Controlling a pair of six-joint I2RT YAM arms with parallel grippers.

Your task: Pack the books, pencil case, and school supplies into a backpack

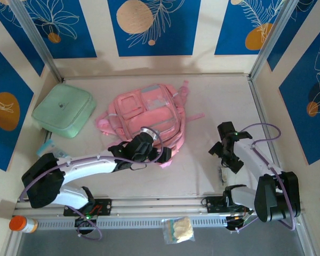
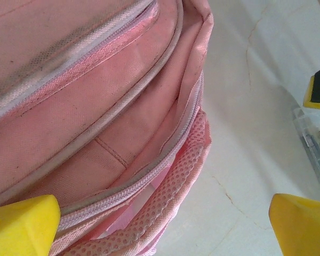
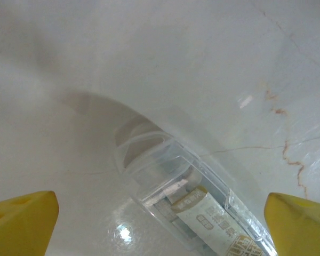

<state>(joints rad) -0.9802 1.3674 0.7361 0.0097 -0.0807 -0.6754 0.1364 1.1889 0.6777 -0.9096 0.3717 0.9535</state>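
The large pink fabric backpack (image 1: 146, 114) lies flat mid-way across the pale table (image 1: 218, 101), towards its far edge; soft and limp, it will probably sag and slide, so its piped zip seam looks the surest hold. The left gripper (image 2: 160, 229) hangs released at its near end, the right gripper (image 3: 160, 218) released above a clear plastic case (image 3: 192, 205) by the right edge

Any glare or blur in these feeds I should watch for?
Right wrist: a bright glare spot on the table beside the clear case, whose edges look faint. Left wrist: backpack seams sharp, upper left softer. Top external: even light, soft shadows.
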